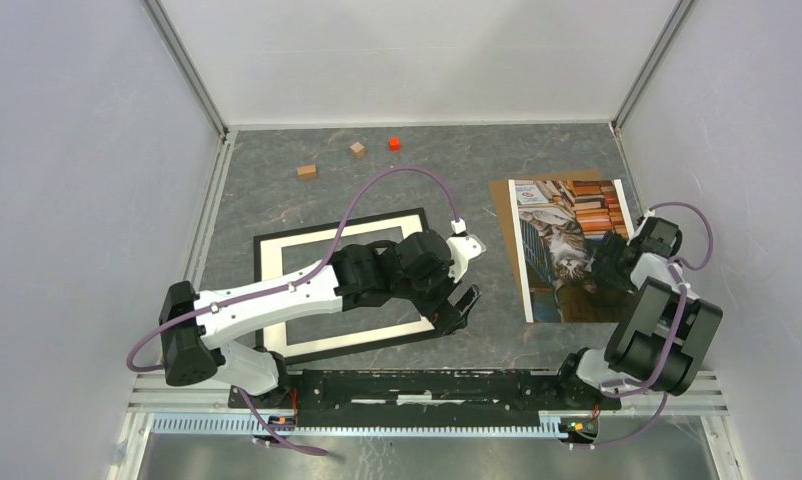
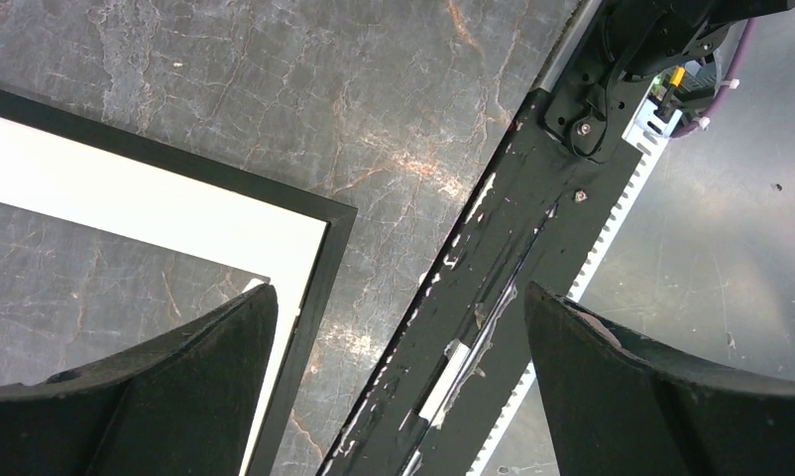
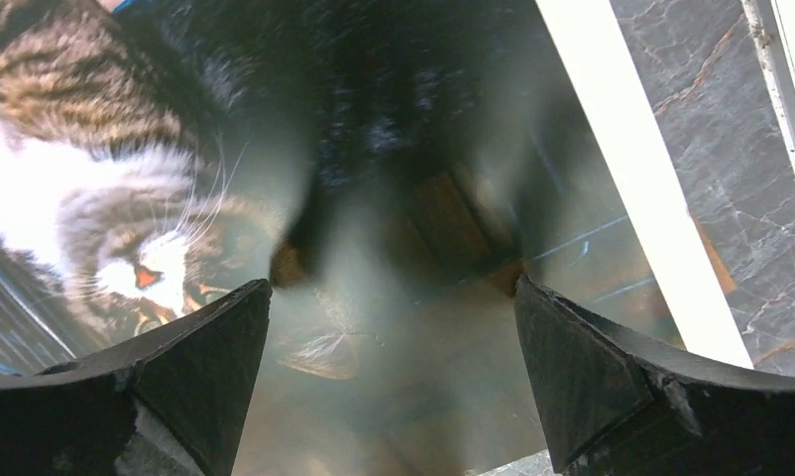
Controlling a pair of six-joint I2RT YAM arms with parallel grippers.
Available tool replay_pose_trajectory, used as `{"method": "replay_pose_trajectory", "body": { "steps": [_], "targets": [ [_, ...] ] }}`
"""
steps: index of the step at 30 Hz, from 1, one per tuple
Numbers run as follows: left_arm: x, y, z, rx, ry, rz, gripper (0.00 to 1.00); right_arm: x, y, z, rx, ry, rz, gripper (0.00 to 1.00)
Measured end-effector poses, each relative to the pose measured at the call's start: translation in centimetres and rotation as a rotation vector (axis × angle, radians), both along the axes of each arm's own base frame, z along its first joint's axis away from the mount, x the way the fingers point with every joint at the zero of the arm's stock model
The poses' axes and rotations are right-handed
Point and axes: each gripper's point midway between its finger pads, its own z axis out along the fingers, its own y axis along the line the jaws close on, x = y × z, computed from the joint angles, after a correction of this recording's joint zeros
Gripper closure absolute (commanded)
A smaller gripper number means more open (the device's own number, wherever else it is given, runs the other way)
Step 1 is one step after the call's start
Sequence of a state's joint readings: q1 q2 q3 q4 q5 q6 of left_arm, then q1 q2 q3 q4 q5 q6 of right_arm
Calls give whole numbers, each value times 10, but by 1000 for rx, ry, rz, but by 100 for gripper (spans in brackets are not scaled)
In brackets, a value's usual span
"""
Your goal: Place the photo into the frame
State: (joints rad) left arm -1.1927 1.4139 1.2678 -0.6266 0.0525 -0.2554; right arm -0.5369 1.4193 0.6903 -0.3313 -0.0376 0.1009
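The frame (image 1: 297, 231), black and thin-edged with a white mat (image 1: 277, 258) inside, lies flat at the left centre of the table. My left arm stretches across it. My left gripper (image 1: 460, 308) hangs open just past its near right corner. In the left wrist view that corner (image 2: 319, 297) sits beside the left fingertip, and the left gripper (image 2: 398, 293) holds nothing. The photo (image 1: 562, 240), a cat among books, lies flat at the right. My right gripper (image 1: 602, 268) hovers low over it, open. In the right wrist view the photo (image 3: 126, 218) fills the picture behind the empty right gripper (image 3: 394, 283).
A brown backing board (image 1: 502, 200) shows from under the photo's left and far edges. Two wooden blocks (image 1: 307, 171) (image 1: 357, 149) and a red block (image 1: 394, 143) lie at the back. The black mounting rail (image 1: 427, 385) (image 2: 532, 228) runs along the near edge. White walls enclose the table.
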Motion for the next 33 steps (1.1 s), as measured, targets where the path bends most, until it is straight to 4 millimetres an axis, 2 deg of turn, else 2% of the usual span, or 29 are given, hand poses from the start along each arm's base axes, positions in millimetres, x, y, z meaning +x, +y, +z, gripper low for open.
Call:
{"method": "replay_pose_trajectory", "body": {
  "steps": [8,10,13,16,17,19,21,24,29,31,33],
  "targets": [
    [8,3,-1,2,15,18,0,8,17,0,-4,-98,54,2],
    [13,5,-2,4,9,35,0,18,38,2,6,-142,112,2],
    [20,8,-2,5,8,52,0,31,88,4,65,-207,227,2],
    [26,11,-1,-3,24,62,0,38,129,8,136,-243,313,2],
    [29,12,-1,-5,25,70,0,40,140,11,160,-248,337,2],
    [34,13,-1,-7,25,83,0,39,147,12,178,-230,343,2],
    [35,14,-1,-8,29,85,0,33,142,12,164,-183,317,2],
    [32,13,-1,-13,39,74,0,23,114,13,93,-129,215,2],
    [30,14,-5,-9,50,66,0,-6,28,34,-43,-256,-134,2],
    [27,12,-6,-15,58,55,0,-26,5,34,-80,-289,-264,2],
    [27,12,-8,-19,59,52,0,-41,-10,29,-86,-291,-359,2]
  ]
}}
